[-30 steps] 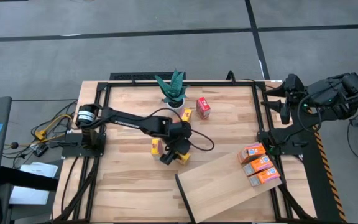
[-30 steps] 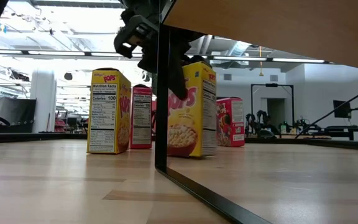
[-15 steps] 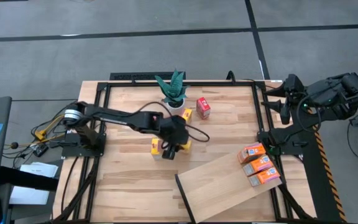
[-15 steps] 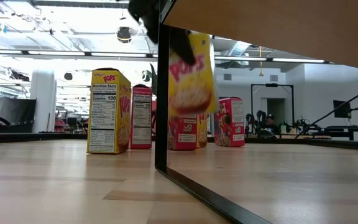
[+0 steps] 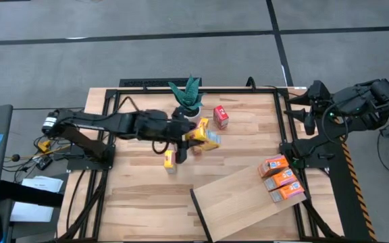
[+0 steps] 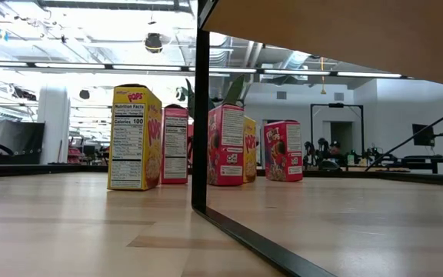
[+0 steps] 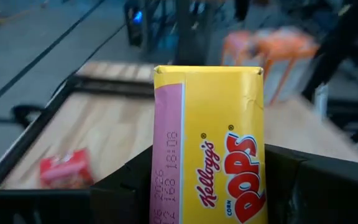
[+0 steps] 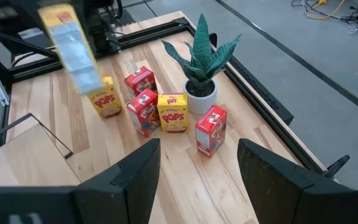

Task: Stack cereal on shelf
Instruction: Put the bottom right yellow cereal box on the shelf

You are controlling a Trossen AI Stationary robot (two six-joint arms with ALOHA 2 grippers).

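Three orange cereal boxes [image 5: 281, 178] lie on the shelf [image 5: 242, 202]. Left gripper [image 5: 193, 138] holds a yellow box [image 5: 206, 139] aloft above the tabletop [image 5: 140, 196]. Several boxes [image 8: 143, 106] remain near the plant [image 5: 188, 98]. Right gripper [image 5: 310, 108] parked open, off-table; task roughly one-third done

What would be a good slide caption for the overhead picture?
Left tool carries a yellow cereal box above the table; three orange boxes sit on the pale shelf board.

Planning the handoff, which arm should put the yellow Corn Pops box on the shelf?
Left. Its claw already holds the yellow Corn Pops box above the table, while the right claw waits empty off the table's edge.
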